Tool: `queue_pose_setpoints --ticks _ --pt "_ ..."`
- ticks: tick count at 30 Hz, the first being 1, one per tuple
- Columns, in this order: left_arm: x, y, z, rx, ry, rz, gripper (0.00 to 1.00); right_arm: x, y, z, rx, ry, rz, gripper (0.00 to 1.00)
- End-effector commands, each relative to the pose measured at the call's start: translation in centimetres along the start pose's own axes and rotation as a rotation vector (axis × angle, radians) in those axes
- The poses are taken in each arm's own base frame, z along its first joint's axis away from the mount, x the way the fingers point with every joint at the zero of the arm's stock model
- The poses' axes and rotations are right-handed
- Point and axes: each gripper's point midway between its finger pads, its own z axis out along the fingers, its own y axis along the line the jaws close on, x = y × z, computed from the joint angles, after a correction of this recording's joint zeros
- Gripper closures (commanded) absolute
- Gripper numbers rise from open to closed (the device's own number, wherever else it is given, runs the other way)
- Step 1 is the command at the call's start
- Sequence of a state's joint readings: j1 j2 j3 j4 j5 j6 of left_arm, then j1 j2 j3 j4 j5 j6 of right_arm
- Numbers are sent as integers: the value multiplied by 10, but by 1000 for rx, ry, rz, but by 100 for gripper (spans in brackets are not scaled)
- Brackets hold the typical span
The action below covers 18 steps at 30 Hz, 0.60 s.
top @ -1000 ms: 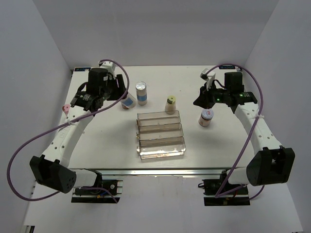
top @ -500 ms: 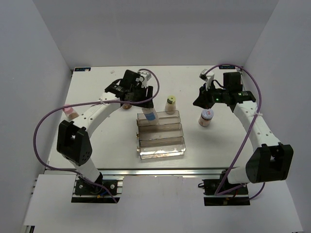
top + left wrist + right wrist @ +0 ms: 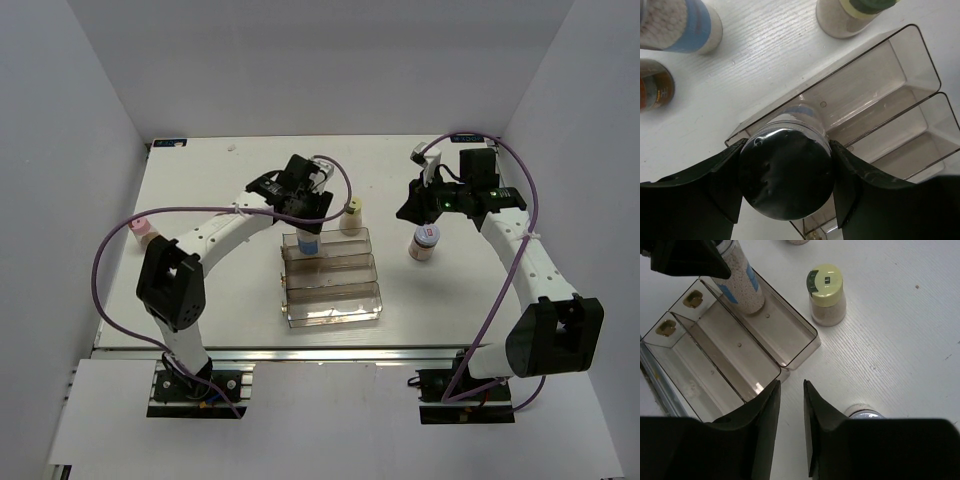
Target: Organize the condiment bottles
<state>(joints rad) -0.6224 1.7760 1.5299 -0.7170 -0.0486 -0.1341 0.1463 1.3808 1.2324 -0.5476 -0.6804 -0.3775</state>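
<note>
My left gripper (image 3: 308, 212) (image 3: 786, 172) is shut on a silver-lidded, blue-labelled jar (image 3: 308, 243) (image 3: 786, 172) (image 3: 742, 285) and holds it upright in the left end of the back tier of the clear rack (image 3: 355, 240) (image 3: 880, 75) (image 3: 765, 340). A second blue-labelled jar (image 3: 682, 22) and a brown jar (image 3: 655, 90) stand behind the rack's left. A yellow-green-capped bottle (image 3: 351, 215) (image 3: 850, 15) (image 3: 826, 295) stands just behind the rack. My right gripper (image 3: 420, 205) (image 3: 791, 386) is empty, its jaws a narrow gap apart, above a white-red-lidded jar (image 3: 425, 242) (image 3: 862, 412).
A pink-capped bottle (image 3: 142, 230) stands at the table's far left edge. The rack's middle and front tiers hold no bottles. White walls enclose the table on three sides.
My left arm swung from the back left of the table, took the blue-labelled jar and carried it right and forward into the rack's back tier. The right arm has not moved.
</note>
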Motion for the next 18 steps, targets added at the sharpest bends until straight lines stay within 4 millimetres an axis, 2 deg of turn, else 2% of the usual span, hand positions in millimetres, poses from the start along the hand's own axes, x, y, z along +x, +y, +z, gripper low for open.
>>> queue_pose_setpoints --ticks 1,2,4,5,6,9,11,14,16,17,18 --pt "-14 1 -10 -40 -69 16 61 -22 0 -5 6 -47 -55 67" --pt "-15 0 -10 -41 -74 15 43 -22 0 -5 3 -47 -56 66" --pt "-13 -3 -11 -39 -75 21 29 -21 0 -5 -1 -46 -57 55" --pt "-15 -5 -13 -35 -84 21 24 -21 2 -4 -13 -48 -60 48" --pt "-15 -6 -14 -31 -85 23 18 -21 4 -4 -24 -49 -63 30" --pt "-13 -7 -18 -23 -79 26 11 -20 12 -1 -83 -55 -92 12" --pt "-14 -9 -22 -10 -82 21 9 -20 17 0 -120 -63 -124 11" --pt "-23 -14 -39 20 -124 -3 6 -22 18 6 -132 -65 -160 11" --pt "-33 -18 -59 42 -172 -33 5 -30 17 11 -137 -79 -187 12" --pt "-40 -18 -68 46 -201 -47 5 -33 16 14 -131 -81 -195 14" --pt "-45 -18 -78 46 -228 -63 5 -39 17 20 -129 -80 -181 21"
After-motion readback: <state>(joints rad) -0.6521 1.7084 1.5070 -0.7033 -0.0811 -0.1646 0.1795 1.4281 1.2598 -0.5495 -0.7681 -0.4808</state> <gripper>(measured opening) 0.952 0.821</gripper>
